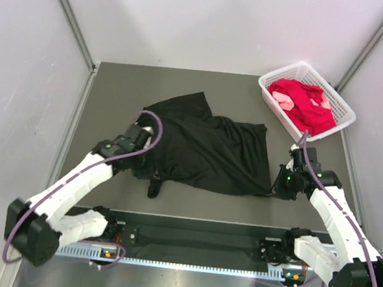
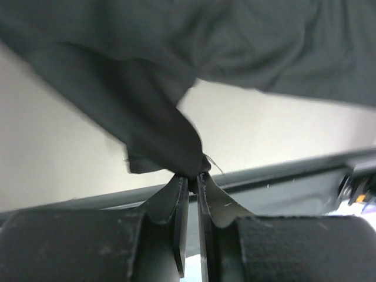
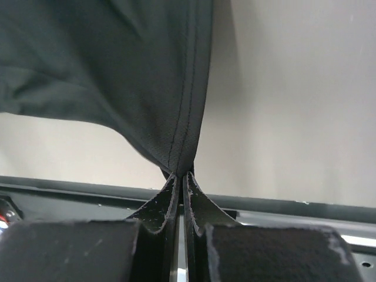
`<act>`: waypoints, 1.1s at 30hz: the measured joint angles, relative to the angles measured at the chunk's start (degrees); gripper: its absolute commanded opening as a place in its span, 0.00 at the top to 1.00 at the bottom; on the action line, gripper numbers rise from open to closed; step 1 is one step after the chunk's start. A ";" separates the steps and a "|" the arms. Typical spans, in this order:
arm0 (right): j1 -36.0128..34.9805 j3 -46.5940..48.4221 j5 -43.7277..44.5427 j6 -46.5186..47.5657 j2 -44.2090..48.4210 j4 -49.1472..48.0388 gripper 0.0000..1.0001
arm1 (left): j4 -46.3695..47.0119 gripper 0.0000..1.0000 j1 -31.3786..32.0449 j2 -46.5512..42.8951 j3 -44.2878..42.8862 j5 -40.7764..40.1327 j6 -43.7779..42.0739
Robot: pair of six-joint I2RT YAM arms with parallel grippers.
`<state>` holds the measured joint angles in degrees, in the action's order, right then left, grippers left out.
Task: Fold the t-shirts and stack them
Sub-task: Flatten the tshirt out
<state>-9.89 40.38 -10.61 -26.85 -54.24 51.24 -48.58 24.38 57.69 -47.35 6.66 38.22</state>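
The large black t-shirt (image 1: 208,145) lies crumpled across the middle of the table, its near edge lifted at both ends. My left gripper (image 1: 152,175) is shut on a bunched corner of the black t-shirt (image 2: 158,135) at its near left; a small flap hangs below the grip. My right gripper (image 1: 273,187) is shut on the stitched hem of the black t-shirt (image 3: 147,88) at its near right corner. In each wrist view, the left gripper (image 2: 194,179) and the right gripper (image 3: 181,174) hold fabric right at the fingertips. A red t-shirt (image 1: 305,102) and a pale pink one (image 1: 283,103) lie in the basket.
The white lattice basket (image 1: 272,90) stands at the back right, close to the right wall. Grey walls enclose the table on the left, back and right. A dark rail (image 1: 194,241) with the arm bases runs along the near edge.
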 measured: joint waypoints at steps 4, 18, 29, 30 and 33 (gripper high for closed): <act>-0.09 -0.57 0.76 -0.17 -0.09 -0.09 0.98 | 4.15 0.59 6.71 11.19 -0.35 1.60 2.08; -0.11 1.79 2.29 2.40 -1.99 -0.87 0.95 | -2.64 0.48 9.03 3.72 -3.78 -7.56 7.37; -0.13 2.84 0.55 4.33 -4.72 -1.03 0.74 | -0.98 0.33 -5.09 2.54 2.32 -5.51 10.43; -0.22 3.32 0.39 4.70 -5.11 -1.03 0.69 | -0.70 0.31 -7.17 3.04 2.36 -5.25 9.97; -0.90 5.20 0.55 6.23 -5.81 -0.59 0.54 | -0.15 0.28 -13.77 4.02 2.38 -4.81 8.41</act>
<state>-10.79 45.58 -10.07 -20.62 -60.05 50.65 -48.73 10.61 61.71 -44.97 1.85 46.63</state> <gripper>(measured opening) 0.367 0.699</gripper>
